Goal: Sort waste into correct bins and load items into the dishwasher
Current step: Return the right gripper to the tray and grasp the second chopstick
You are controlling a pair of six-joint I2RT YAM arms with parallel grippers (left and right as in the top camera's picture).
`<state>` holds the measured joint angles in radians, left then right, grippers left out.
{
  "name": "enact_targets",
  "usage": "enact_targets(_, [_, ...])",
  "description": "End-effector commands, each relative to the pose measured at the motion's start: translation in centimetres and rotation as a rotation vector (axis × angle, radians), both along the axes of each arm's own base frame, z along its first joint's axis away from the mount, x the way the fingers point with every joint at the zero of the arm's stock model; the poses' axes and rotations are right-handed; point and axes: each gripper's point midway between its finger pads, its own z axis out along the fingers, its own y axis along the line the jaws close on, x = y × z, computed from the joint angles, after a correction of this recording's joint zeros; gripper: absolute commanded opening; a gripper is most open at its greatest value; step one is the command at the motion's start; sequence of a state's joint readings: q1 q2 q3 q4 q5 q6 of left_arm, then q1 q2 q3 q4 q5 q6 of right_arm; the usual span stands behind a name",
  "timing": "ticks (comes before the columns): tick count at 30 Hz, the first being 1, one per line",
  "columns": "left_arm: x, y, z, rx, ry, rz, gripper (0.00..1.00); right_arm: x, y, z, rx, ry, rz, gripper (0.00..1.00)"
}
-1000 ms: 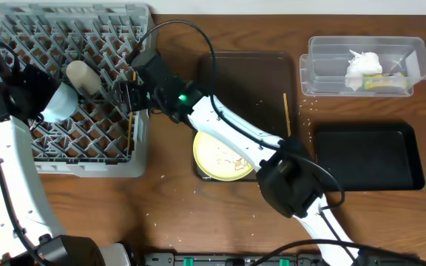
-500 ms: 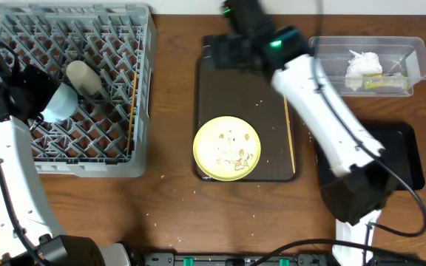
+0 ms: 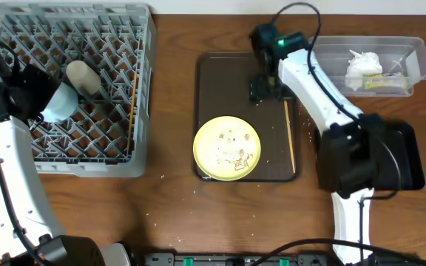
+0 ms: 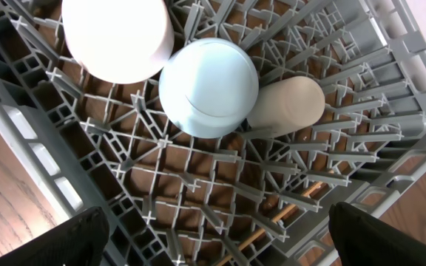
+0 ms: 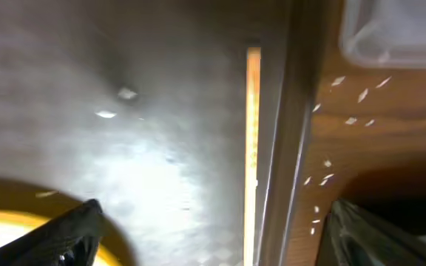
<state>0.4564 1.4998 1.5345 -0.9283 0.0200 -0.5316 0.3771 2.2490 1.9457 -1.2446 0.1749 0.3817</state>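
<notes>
The right gripper [image 3: 262, 89] hangs wide open over the brown tray [image 3: 224, 81]. One chopstick [image 3: 289, 137] lies by the tray's right edge, the yellow plate [image 3: 227, 148] by its bottom edge. The left gripper [image 4: 228, 244] gapes wide above the rack [image 4: 390, 96].

1. The left arm [image 3: 6, 177] rises from the near left edge toward the far left.
2. Its left gripper [image 4: 224, 238] points down, its 2 fingers spread wide with nothing between them.
3. The right arm [image 3: 310, 83] reaches from the near right to the far centre.
4. Its right gripper [image 5: 224, 236] faces down, its 2 fingers wide apart and empty.
</notes>
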Motion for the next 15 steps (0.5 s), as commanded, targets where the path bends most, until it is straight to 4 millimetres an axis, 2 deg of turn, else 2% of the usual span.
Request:
enact_targets(1, [0.0, 0.2, 0.2, 0.004, -0.003, 0.01, 0.96, -0.9, -1.0, -2.0, 0.026, 0.079, 0.02, 0.91])
enact_targets(5, [0.0, 0.2, 0.2, 0.004, -0.003, 0.01, 0.96, -1.4, -2.0, -3.4, 0.026, 0.113, 0.015, 0.75])
enact_targets(9, [0.0, 0.2, 0.2, 0.004, -0.003, 0.01, 0.96, -1.6, -1.9, -4.6, 0.043, 0.119, 0.037, 0.57])
enact_targets(15, [0.0, 0.2, 0.2, 0.004, -0.003, 0.01, 0.96, -2.2, -1.0, -6.0, 0.118, 0.148, 0.095, 0.53])
